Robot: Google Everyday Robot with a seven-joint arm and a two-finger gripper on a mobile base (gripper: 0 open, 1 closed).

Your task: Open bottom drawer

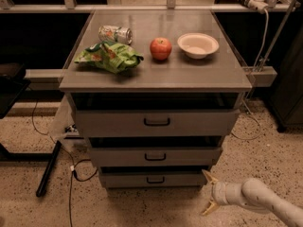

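The bottom drawer is the slimmest grey front at the foot of the cabinet, with a small black bar handle at its centre. It stands slightly forward, like the two drawers above it. My gripper is low at the right, just beyond the drawer's right end and near the floor. Its two yellowish fingers are spread apart and empty, pointing left toward the cabinet. The white arm runs off to the lower right.
On the cabinet top lie a green chip bag, a tipped can, a red apple and a white bowl. Cables and a black bar lie on the floor at the left.
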